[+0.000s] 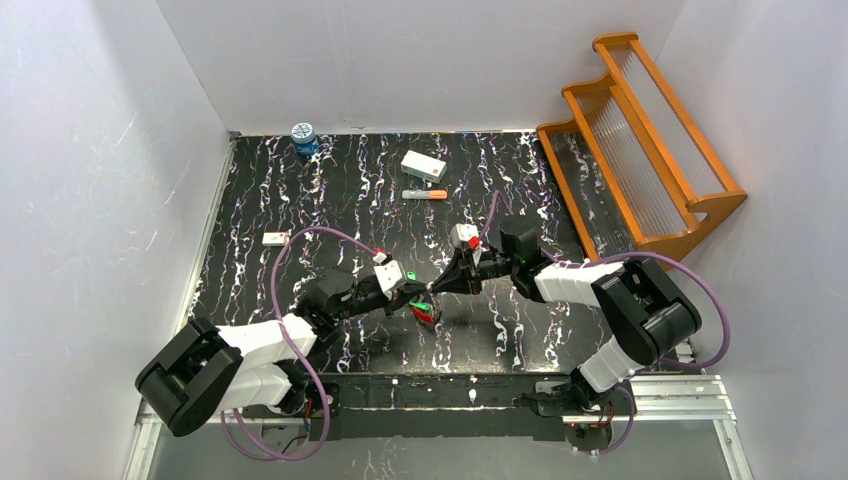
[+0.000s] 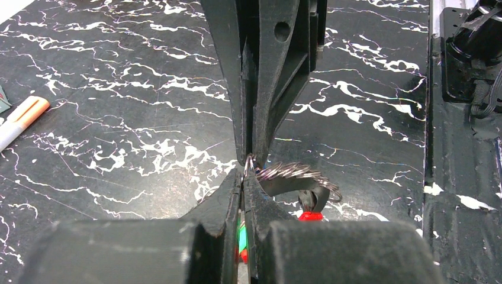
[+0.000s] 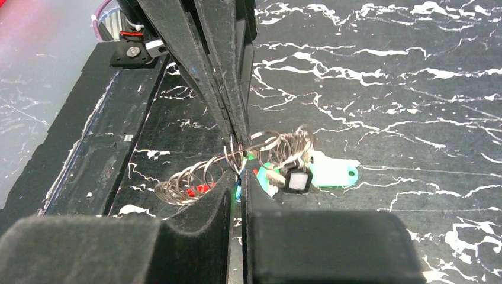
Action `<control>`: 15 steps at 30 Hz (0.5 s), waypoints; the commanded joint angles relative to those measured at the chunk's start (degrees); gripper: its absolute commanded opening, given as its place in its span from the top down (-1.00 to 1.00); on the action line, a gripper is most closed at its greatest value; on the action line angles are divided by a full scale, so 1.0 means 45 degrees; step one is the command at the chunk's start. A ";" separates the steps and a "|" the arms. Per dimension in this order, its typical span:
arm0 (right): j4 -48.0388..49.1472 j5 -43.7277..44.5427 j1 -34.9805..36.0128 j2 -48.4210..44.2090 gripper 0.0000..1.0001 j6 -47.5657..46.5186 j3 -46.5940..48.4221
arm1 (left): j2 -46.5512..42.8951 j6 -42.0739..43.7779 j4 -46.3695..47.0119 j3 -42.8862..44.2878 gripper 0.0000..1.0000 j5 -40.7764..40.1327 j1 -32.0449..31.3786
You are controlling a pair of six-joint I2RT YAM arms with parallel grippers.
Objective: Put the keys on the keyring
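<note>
My left jaws and my right jaws meet nose to nose above the middle of the desk. The keyring sits right at that meeting point, so neither arm is the nearer one. What the next move turns on, I judge, is that the ring's silver coils run crosswise to the line my two noses make. In the right wrist view they string out to both sides of the tips, with a pale green tag at the higher end. A red piece shows under the coils. My left jaws are pressed together with a turn of wire pinched at their very tips. My right jaws are drawn almost together, only a slit between them, with wire at their tips too; whether they bite it I cannot tell. Nor can I pick the keys out from the clutter on the ring, or tell whether the bundle rests on the desk or hangs clear.
</note>
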 commanded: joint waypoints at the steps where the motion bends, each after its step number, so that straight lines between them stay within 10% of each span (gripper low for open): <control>1: -0.0658 0.0752 -0.0002 0.0062 0.69 -0.0387 -0.0021 | -0.0487 -0.0059 0.0764 0.0005 1.00 0.0001 -0.0065; 8: -0.1749 0.2353 0.0008 -0.0588 0.59 -0.1030 -0.0047 | -0.0517 -0.0083 0.0769 0.0024 1.00 -0.0070 -0.0065; 15: -0.2786 0.3276 -0.0004 -0.1131 0.92 -0.1741 0.0057 | -0.0523 -0.0088 0.0773 0.0024 1.00 -0.0073 -0.0065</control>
